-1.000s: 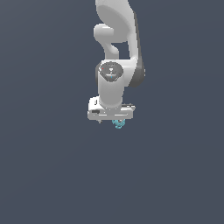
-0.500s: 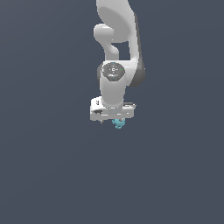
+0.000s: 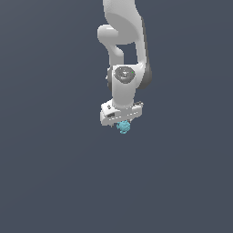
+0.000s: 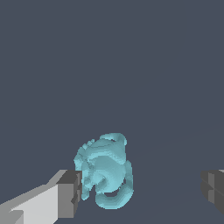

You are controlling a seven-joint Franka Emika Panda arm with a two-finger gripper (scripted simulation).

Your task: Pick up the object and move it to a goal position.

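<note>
Finger pad (image 4: 70, 192): not touching object's flank; opposite pad well apart.
Gripper (image 3: 122, 122): spread wide, grasping nothing.
Object (image 4: 104, 174): between fingers, off-centre; lumpy, probably light, rigid, slip-prone.
Grip point: likely across broadest lobes, centred.
Support surface: none distinguishable.

Only the object (image 4: 105, 173) stands between spread fingers (image 4: 70, 193)

Object (image 4: 105, 173) is seen as light cyan, mottled w/ darker teal; fingers (image 4: 70, 192) white w/ dark grey pads; backdrop is plain slate grey.
</note>
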